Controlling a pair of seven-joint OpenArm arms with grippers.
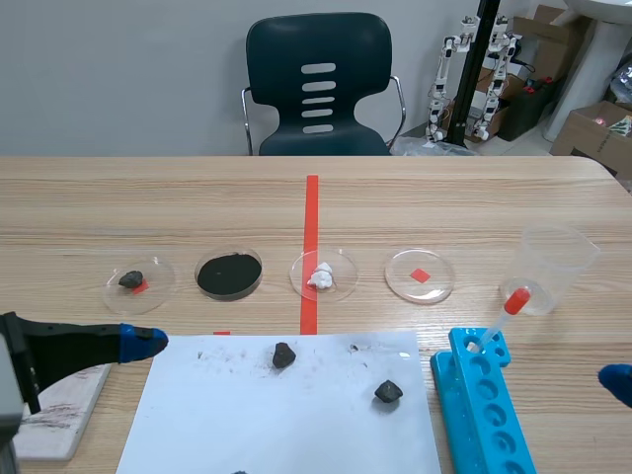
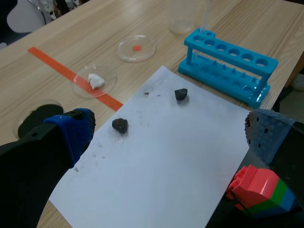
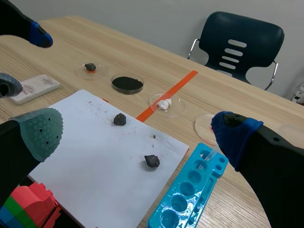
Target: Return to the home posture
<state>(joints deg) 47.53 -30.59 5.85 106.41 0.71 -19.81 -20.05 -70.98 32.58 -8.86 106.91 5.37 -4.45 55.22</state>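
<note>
Plainly, both arms sit low at the table's near edge, well apart, with the white sheet (image 1: pixel 296 425) between them. The left gripper (image 2: pixel 168 135) gapes wide with nothing in it, and so does the right gripper (image 3: pixel 137 133) (the scene view shows only its blue tip, cut off at the side). Four petri dishes (image 1: pixel 420 275) stand in a row beyond the sheet, two black lumps (image 1: pixel 283 355) lie on it, and one blue tube rack (image 1: pixel 484 405) lies just beside it. A dropper (image 1: pixel 504 316) stands tilted in the rack, its red bulb near the clear cup (image 1: pixel 555 267).
</note>
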